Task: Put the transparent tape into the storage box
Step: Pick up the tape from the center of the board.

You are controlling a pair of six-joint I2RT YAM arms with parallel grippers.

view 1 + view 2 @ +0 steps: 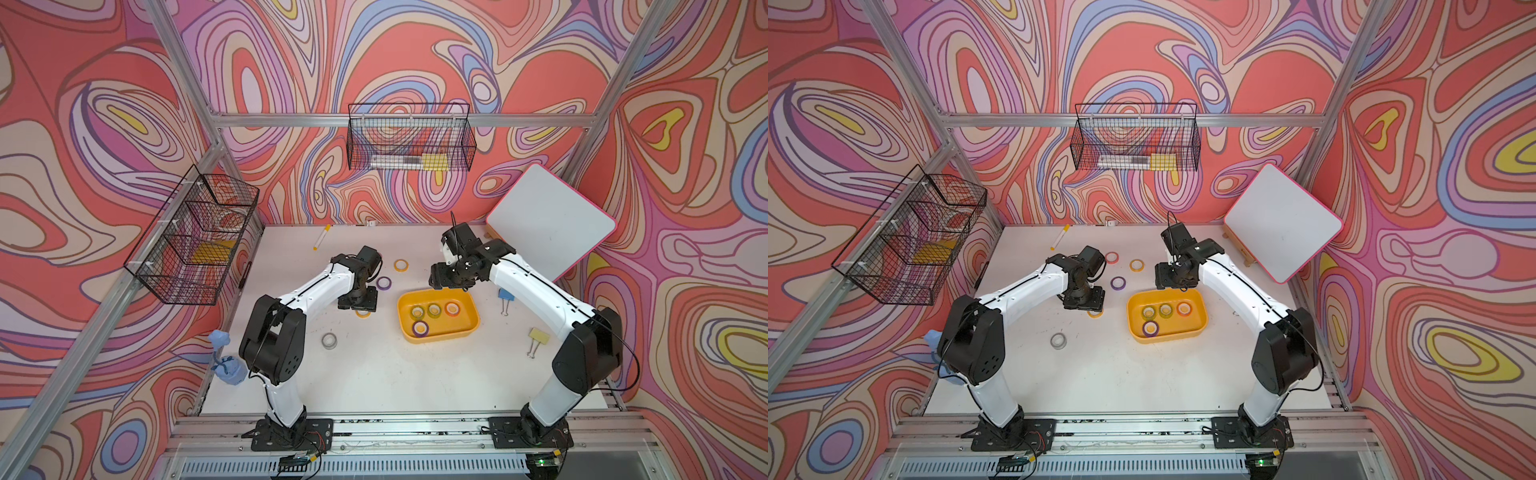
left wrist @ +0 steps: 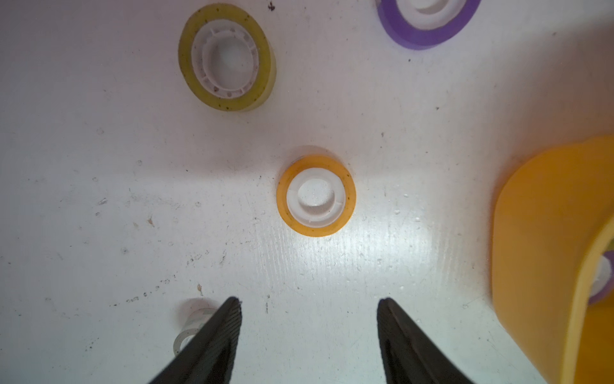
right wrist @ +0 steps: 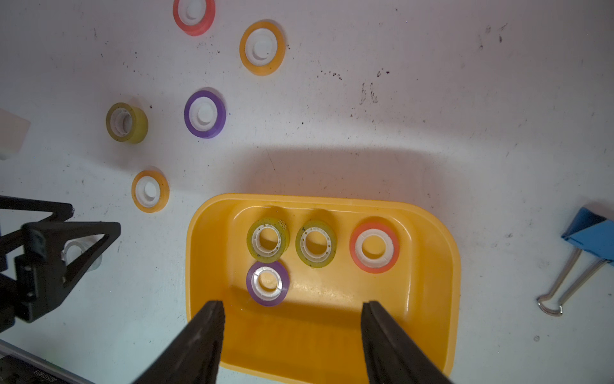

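On the tabletop (image 1: 374,374): the transparent tape (image 1: 329,340) lies alone on the bare white surface. It is on the left arm's side, nearer the robot's base than the left end effector (image 2: 309,301) and well apart from the storage box (image 1: 446,337).
Tape's pose: flat on one face with the hole facing up. As a ring it has no long axis, so it should grip alike from any angle around it.
Storage box: open side up, with its long axis running roughly across the tabletop, slightly skewed. It holds four coloured rolls; the transparent tape is not among them.
Left end effector: jaws parted wide with nothing between them. It hangs above the tabletop near an orange roll (image 2: 316,196), and the transparent tape is partly hidden beside one finger (image 2: 216,339).
Right end effector (image 3: 292,304): likewise spread and empty, above the storage box.
Step in hand: judged to be the reach, before any grasp, since the tape is not yet picked up.
Next move calls for: probably bringing the left end effector back toward the base until it is centred over the tape. It would then lower, close across the ring, and carry the tape to the box.
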